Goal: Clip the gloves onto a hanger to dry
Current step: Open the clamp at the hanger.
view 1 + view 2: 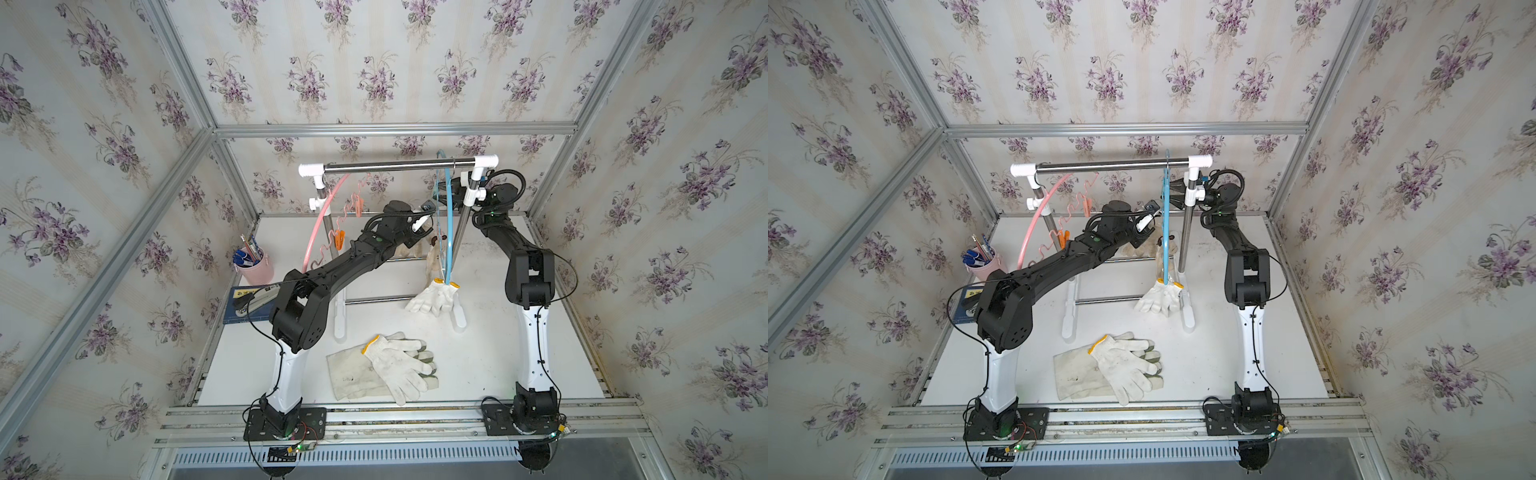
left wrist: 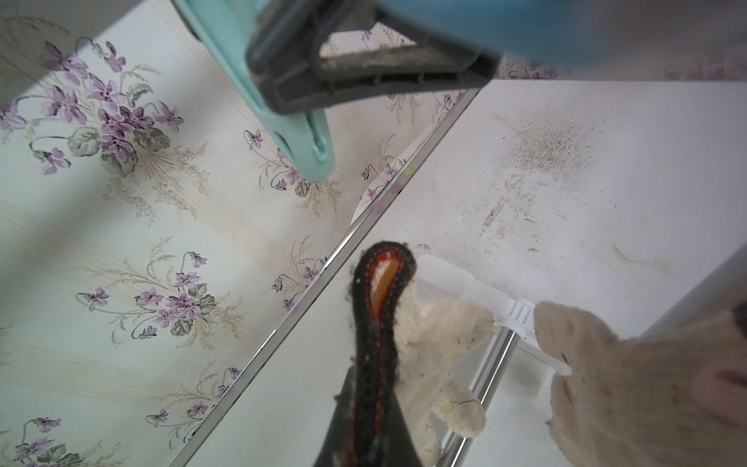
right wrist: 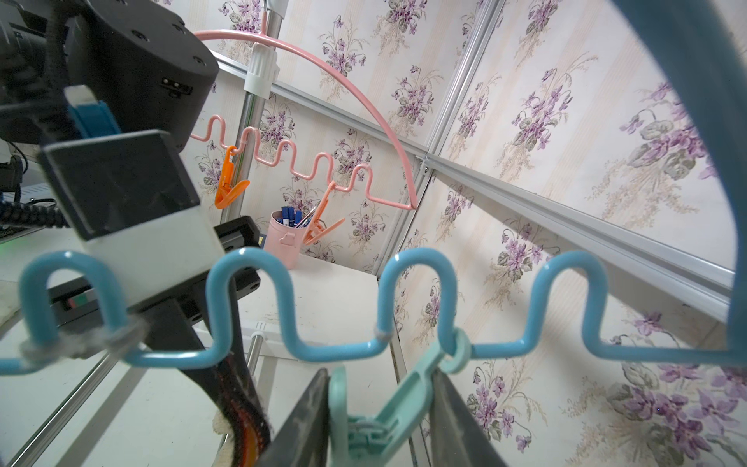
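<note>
Right tool [image 3: 380, 388] pinching clip [image 3: 408, 374], blue hanger [image 3: 335, 353] across

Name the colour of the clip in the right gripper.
Mint green. The clip shows best in the right wrist view.

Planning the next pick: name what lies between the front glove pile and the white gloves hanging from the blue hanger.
Only bare table between the glove pile and the hanging white gloves, seen in both top views.
</note>
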You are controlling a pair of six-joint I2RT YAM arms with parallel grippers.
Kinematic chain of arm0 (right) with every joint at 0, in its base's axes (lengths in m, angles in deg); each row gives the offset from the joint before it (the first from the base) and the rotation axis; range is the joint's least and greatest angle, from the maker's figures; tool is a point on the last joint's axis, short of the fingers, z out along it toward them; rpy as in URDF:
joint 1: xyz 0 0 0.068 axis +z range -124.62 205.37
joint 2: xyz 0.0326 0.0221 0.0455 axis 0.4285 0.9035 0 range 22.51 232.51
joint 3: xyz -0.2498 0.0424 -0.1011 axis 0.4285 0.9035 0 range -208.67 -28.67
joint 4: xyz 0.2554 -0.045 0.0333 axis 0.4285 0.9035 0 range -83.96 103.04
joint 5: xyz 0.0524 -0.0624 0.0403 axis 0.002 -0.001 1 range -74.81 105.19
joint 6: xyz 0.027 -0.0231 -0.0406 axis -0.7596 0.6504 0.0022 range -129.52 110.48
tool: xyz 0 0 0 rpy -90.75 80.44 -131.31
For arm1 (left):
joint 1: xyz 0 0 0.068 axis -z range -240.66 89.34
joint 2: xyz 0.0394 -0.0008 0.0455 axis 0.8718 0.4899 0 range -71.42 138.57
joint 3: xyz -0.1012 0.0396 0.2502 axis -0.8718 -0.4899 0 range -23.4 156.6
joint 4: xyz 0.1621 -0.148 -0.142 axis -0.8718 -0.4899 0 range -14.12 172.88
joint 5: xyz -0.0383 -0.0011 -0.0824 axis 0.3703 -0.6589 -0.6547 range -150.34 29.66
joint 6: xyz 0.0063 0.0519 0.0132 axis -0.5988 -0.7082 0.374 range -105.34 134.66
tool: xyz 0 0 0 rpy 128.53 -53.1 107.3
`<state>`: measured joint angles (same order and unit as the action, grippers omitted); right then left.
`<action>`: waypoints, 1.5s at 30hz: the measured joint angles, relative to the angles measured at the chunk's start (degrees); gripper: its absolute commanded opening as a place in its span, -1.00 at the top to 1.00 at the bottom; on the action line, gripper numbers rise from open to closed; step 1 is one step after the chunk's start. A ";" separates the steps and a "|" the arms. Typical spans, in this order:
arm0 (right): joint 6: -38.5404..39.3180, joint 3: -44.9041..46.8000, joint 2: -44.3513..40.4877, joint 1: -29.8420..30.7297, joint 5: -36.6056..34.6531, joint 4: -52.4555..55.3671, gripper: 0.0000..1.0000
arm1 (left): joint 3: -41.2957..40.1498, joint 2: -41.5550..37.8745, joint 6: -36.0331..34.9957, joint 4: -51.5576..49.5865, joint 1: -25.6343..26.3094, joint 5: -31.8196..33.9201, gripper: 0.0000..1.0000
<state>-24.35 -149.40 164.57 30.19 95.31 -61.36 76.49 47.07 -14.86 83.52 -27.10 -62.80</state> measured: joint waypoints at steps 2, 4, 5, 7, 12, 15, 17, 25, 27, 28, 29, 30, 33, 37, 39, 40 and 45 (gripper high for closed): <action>0.02 -0.33 0.22 0.02 -0.04 0.02 0.21 | 0.00 0.00 -0.02 0.00 0.00 0.00 1.00; 0.02 -0.46 0.39 0.11 -0.11 0.17 0.27 | 0.00 0.00 -0.02 0.00 0.00 0.00 1.00; 0.04 -0.52 0.48 0.17 -0.17 0.28 0.29 | 0.00 0.00 -0.02 0.00 0.02 0.00 1.00; 0.02 -0.52 0.50 0.33 -0.20 0.57 0.31 | 0.00 0.00 -0.02 0.00 0.02 0.00 1.00; 0.04 -0.52 0.50 0.31 -0.42 1.36 0.50 | 0.00 0.00 -0.02 0.00 0.07 0.02 1.00; 0.00 -0.52 0.50 0.33 -0.59 1.66 0.59 | 0.00 0.00 -0.04 0.00 0.04 0.00 1.00; 0.02 -0.52 0.50 0.31 -0.66 1.73 0.70 | 0.00 0.00 -0.04 0.00 0.04 0.00 1.00; 0.00 -0.52 0.50 0.37 -1.22 1.75 0.83 | 1.22 0.87 -0.31 -0.04 -0.04 0.07 1.00; 0.00 -0.52 0.50 0.37 -1.25 1.75 0.86 | 1.73 1.29 -0.46 -0.02 -0.11 0.20 1.00; 0.00 -0.52 0.50 0.37 -1.27 1.75 0.87 | 1.90 1.46 -0.46 -0.02 -0.22 0.20 1.00; 0.00 -0.52 0.50 0.37 -1.27 1.75 0.86 | 2.10 1.70 -0.44 0.02 -0.28 0.20 1.00; 0.00 -0.52 0.50 0.35 -1.27 1.75 0.86 | 2.40 1.97 -0.39 0.04 -0.44 0.17 1.00; -0.11 -0.50 0.50 0.22 -1.31 1.75 0.87 | 3.50 2.80 0.92 0.13 -1.42 -0.28 1.00; -0.22 -0.37 0.48 0.09 -1.46 1.75 0.87 | 6.19 4.92 2.21 1.05 -2.60 -1.03 1.00; -0.28 -0.11 0.39 0.09 -1.49 1.75 0.87 | 9.07 7.08 2.43 0.76 -2.71 -2.03 1.00; -0.33 -0.07 0.39 0.09 -1.49 1.75 0.87 | 10.38 8.02 2.45 0.50 -2.67 -2.56 1.00; -0.66 0.22 0.33 0.02 -1.66 1.66 0.87 | 16.11 12.26 3.04 -0.92 -2.73 -5.20 1.00</action>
<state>-25.01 -149.18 164.90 30.22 93.65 -59.70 92.60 59.33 -11.82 82.61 -29.83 -68.00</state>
